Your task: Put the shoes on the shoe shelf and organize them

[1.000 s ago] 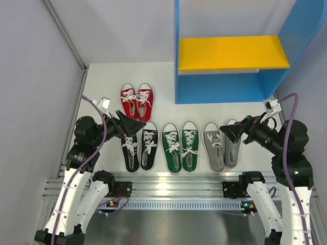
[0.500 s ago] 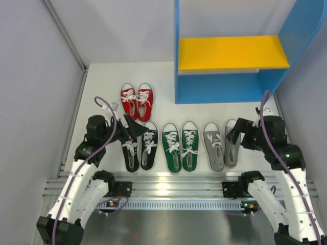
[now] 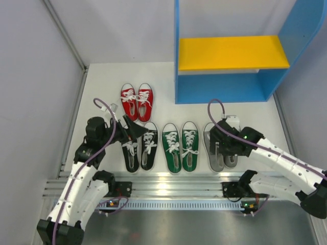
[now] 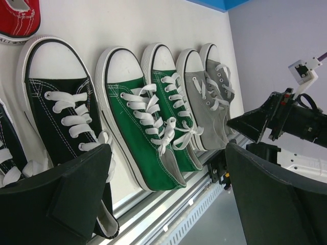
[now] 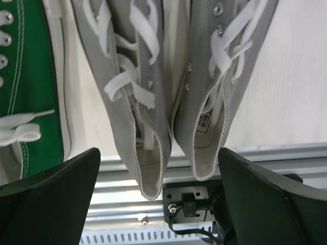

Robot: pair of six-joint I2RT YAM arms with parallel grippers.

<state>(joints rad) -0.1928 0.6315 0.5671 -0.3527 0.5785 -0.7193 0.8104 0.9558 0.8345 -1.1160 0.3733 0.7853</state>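
Note:
Four pairs of shoes lie on the white floor. The red pair [image 3: 136, 101] is farthest back; the black [image 3: 139, 148], green [image 3: 180, 146] and grey [image 3: 214, 162] pairs sit in a row along the near edge. Behind them stands the shoe shelf [image 3: 184, 87], blue with a yellow board [image 3: 232, 52] and nothing on it. My left gripper [image 3: 134, 130] hangs open over the toes of the black pair [image 4: 64, 117], holding nothing. My right gripper [image 3: 225, 149] is open just above the grey pair [image 5: 127, 87], its fingers [image 5: 46, 199] outside both heels and apart from them.
An aluminium rail [image 3: 173, 184] runs along the near edge behind the shoes' heels. Grey walls close in on the left and right. The green shoe [image 5: 25, 76] lies close to the left of the grey pair. The right arm [image 4: 286, 120] shows in the left wrist view.
My right arm has swung in from the right side and lowered over the grey pair. My left arm has lowered and now holds still. Both grippers stay open.

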